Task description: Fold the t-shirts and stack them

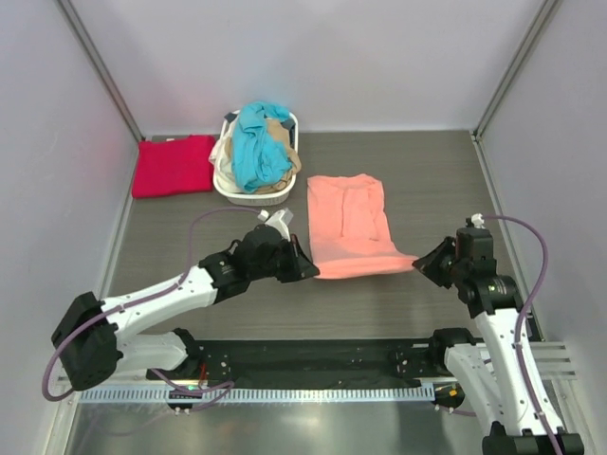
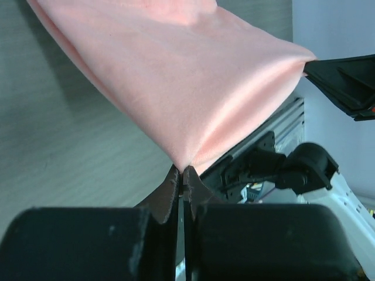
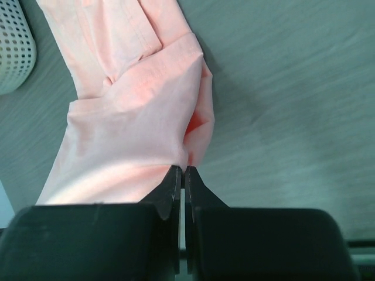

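With our left gripper (image 1: 309, 270) and right gripper (image 1: 420, 261) squeezed tight, we pinch the pink shirt's (image 1: 349, 223) two corners farthest from the white basket (image 1: 248, 197), so we can fold it over, while the rest lies just beside that basket.

A flat shirt (image 1: 348, 223) lies mid-table (image 1: 427, 171). The basket (image 1: 251, 197) stands just beside it at its 10 o'clock, with a heap of shirts (image 1: 258, 147) in it. A folded shirt (image 1: 174, 165) lies at the basket's 9 o'clock, by the table's far-left corner. The left gripper (image 1: 310, 272) is on the flat shirt's 7 o'clock corner, the right gripper (image 1: 420, 261) on its 5 o'clock corner.
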`<action>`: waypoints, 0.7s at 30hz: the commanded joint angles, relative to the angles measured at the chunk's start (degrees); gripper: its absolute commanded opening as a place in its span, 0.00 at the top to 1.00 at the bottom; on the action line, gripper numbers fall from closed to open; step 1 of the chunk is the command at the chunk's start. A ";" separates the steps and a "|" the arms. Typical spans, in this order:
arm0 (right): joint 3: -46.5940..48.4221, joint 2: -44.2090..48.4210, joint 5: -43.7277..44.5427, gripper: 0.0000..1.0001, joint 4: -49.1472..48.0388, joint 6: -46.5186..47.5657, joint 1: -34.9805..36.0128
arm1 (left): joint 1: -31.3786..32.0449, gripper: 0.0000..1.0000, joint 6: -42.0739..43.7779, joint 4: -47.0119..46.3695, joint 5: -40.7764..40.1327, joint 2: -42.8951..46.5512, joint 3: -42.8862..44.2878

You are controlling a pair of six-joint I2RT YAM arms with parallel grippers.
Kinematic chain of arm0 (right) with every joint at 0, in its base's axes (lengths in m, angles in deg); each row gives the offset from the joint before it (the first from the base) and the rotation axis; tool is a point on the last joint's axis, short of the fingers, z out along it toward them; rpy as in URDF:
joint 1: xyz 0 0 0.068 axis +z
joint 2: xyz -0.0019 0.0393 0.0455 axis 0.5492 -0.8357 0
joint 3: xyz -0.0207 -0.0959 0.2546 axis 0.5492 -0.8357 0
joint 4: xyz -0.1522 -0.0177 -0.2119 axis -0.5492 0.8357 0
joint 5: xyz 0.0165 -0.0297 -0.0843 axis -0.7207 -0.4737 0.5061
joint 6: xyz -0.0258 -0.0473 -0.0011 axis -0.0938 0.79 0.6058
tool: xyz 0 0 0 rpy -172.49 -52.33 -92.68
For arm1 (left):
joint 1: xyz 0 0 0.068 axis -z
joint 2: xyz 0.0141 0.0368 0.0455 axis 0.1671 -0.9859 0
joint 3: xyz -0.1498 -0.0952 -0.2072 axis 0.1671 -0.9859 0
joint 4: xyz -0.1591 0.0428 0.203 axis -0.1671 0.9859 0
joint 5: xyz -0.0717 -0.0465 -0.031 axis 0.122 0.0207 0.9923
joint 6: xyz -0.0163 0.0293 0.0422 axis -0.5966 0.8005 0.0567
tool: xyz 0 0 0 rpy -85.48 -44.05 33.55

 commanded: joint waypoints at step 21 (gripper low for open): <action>24.03 -23.82 1.94 0.99 -1.22 5.97 -0.37 | -9.98 1.00 5.51 23.37 -7.13 -9.05 24.22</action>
